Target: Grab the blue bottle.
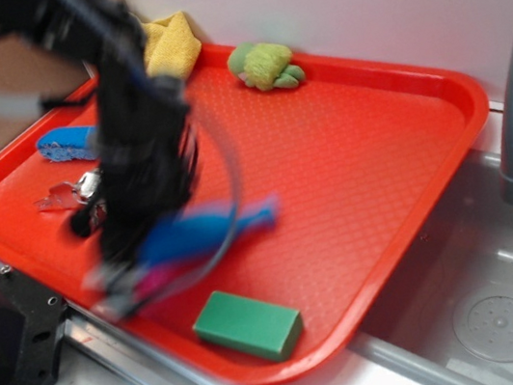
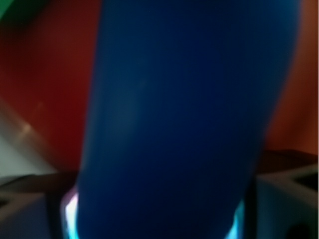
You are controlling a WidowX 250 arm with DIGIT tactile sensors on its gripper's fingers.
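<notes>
Blue fills nearly the whole wrist view: the bottle (image 2: 184, 114) sits right between the jaws, so close that it is out of focus, and no label or writing can be read on it or on anything else. In the exterior view the gripper (image 1: 118, 273) and arm are smeared by motion blur, so the fingertips are hard to pick out and whether the jaws press on the bottle cannot be told. The bottle (image 1: 209, 229) lies roughly on its side, its narrow end pointing away from the jaws toward the middle of the red tray (image 1: 379, 163). Just beyond the jaws toward the tray's near rim is a green block (image 1: 248, 325), apart from the bottle. Behind the arm, a blue sponge (image 1: 66, 142) and some small metal pieces are partly hidden. At the tray's far edge lie a yellow cloth (image 1: 170, 45) and a green plush toy (image 1: 264, 64). Open tray surface stretches ahead of the bottle's tip; past the rim is a sink (image 1: 509, 309).
</notes>
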